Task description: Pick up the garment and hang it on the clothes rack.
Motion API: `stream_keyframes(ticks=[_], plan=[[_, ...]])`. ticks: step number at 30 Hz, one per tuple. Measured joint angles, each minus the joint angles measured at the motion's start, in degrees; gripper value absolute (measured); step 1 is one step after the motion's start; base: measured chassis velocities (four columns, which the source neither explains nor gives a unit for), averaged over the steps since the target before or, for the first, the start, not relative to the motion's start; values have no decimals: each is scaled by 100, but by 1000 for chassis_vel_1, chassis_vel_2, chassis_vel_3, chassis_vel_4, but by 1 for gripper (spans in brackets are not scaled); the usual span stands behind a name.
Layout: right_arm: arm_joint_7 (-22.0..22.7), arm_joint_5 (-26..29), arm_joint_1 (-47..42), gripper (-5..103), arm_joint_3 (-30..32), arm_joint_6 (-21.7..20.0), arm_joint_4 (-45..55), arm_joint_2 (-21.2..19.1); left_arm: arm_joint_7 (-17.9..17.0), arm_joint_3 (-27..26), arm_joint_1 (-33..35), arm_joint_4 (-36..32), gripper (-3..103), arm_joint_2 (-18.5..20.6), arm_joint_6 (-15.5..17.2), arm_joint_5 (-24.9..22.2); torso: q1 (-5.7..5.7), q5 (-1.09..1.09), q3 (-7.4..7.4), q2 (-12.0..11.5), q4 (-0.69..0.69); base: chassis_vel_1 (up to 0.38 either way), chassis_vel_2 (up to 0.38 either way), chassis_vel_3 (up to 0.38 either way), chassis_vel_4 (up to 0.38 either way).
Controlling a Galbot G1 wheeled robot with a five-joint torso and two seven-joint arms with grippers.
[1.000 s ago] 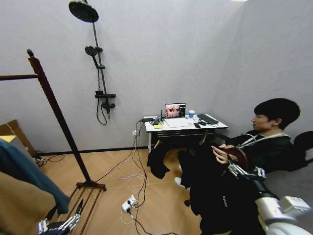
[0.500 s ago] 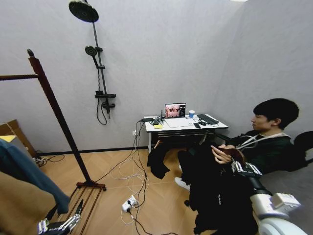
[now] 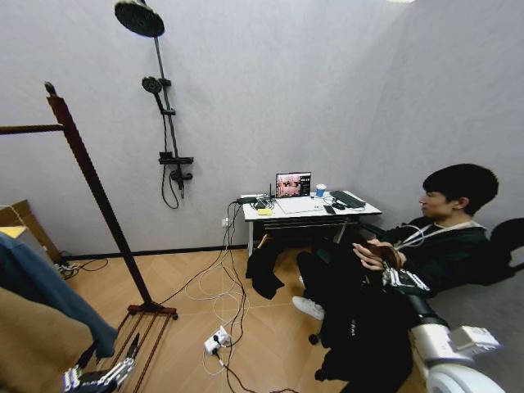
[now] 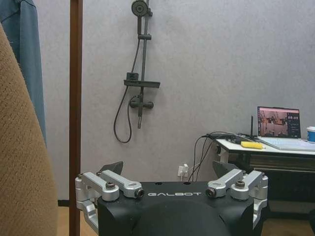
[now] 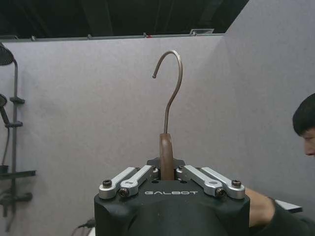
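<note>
Black end effector (image 5: 167, 173) housings marked GALBOT, silver screwed linkages, white arm segments.

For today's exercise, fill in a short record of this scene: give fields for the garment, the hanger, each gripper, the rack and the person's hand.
garment: black garment hangs below the right gripper, in front of the seated person
hanger: wooden hanger with metal hook, hook upright
right gripper: right gripper shut on the hanger's neck
left gripper: left gripper open, low beside the rack
clothes rack: clothes rack at the robot's left; other coats on it
person's hand: hand at the hanger top
</note>
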Motion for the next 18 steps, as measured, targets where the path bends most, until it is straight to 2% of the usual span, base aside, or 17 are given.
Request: stream_keyframes(ticks=[1,4,5,7,8,9,10,12,18], plan=[[0,0,0,9,0,0,0,0,0,0,0,0,100,0,0,0,0,0,0,0,0,0,0,0,0],[-92,1092,404,9,-221,-342,-45,-489,0,0,0,0,100,0,0,0,0,-1,0,0,1,0,0,0,0],[-92,1092,404,9,-221,-342,-45,-489,0,0,0,0,100,0,0,0,0,-1,0,0,1,0,0,0,0],[-194,1475,724,9,-414,-814,-199,-1001,0,0,0,0,100,0,0,0,0,0,0,0,3,0,0,0,0],[-194,1475,724,9,-414,-814,-199,-1001,0,0,0,0,100,0,0,0,0,0,0,0,3,0,0,0,0],[-189,1628,921,9,-546,-1044,-272,-1241,-1,0,0,0,100,0,0,0,0,-1,0,0,2,0,0,0,0],[-189,1628,921,9,-546,-1044,-272,-1241,-1,0,0,0,100,0,0,0,0,-1,0,0,2,0,0,0,0],[-39,1875,1258,9,-793,-1255,-343,-1508,0,0,0,0,100,0,0,0,1,0,0,-1,2,0,0,0,0],[29,1776,1515,9,-1020,-1166,-480,-1606,0,0,0,0,100,0,0,0,1,-1,0,0,2,0,0,0,0]])
